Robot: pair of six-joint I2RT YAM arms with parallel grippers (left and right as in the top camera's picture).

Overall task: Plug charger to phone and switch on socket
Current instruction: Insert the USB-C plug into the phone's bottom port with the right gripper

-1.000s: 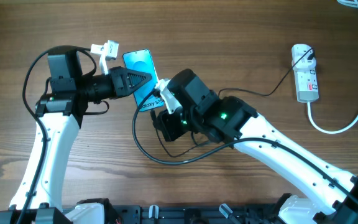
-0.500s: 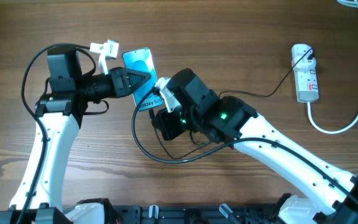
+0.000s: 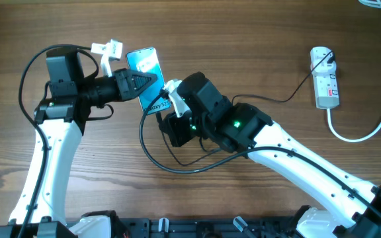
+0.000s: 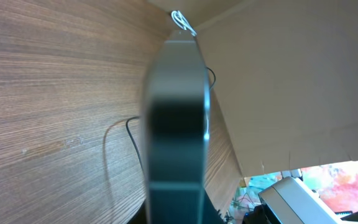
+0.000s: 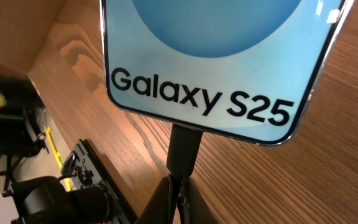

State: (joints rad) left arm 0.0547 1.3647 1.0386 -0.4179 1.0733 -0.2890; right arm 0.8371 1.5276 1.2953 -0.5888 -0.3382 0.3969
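Bracing the phone (image 3: pixel 143 63) in your closed left gripper (image 3: pixel 149 82), you are pressing the charger (image 5: pixel 184 149), pinched in your right gripper (image 5: pixel 180 194), squarely along its port axis.

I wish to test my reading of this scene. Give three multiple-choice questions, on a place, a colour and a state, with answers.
1. Where is the socket in the overhead view?
A) far right
B) between the arms
C) under the left arm

2. What colour is the phone screen?
A) red
B) blue
C) yellow

3. How is the phone held?
A) lying free on the table
B) in the left gripper
C) in a box

Answers:
1 A, it lies far to the right of the phone.
2 B, blue surrounds the text "Galaxy S25".
3 B, that gripper clamps it, while the right gripper holds the charger tip at its lower edge.
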